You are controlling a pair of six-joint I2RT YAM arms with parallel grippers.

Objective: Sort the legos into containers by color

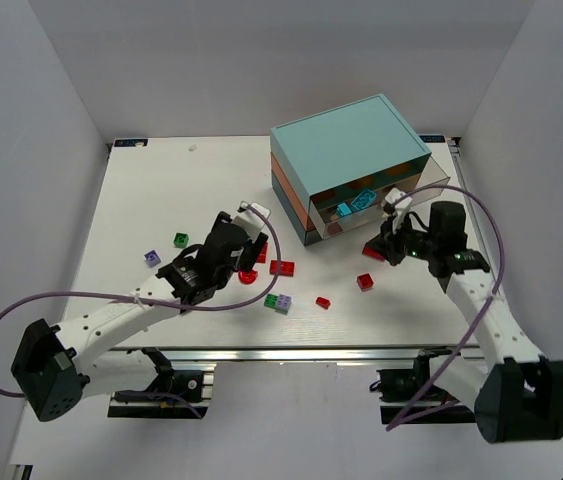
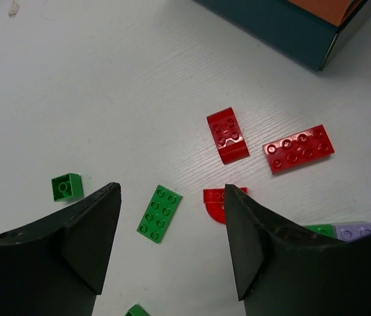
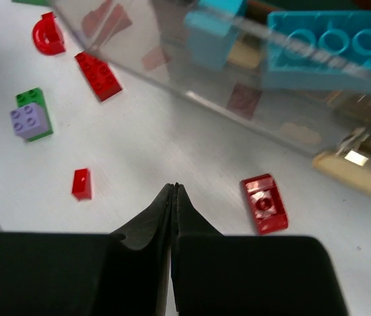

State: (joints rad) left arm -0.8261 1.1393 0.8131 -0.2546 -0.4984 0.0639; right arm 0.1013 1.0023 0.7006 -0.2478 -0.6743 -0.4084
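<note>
Plastic, hard, light and slick: the green lego [image 2: 159, 214] under the left gripper's [image 2: 170, 197] wide jaws likely wants pinching across its long straight sides. The right gripper [image 3: 174, 189] is closed and empty.

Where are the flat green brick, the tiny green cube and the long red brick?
Flat green plastic brick [image 2: 159, 214]: left wrist view, middle of top.
Tiny green plastic cube [image 2: 66, 187]: left wrist view, top stud.
Long red plastic brick [image 2: 298, 149]: left wrist view, middle of top.

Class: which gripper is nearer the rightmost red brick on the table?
Right. The right gripper, jaws shut, hangs just beside the red brick; the left gripper is well off to its left, over a green plate.
</note>
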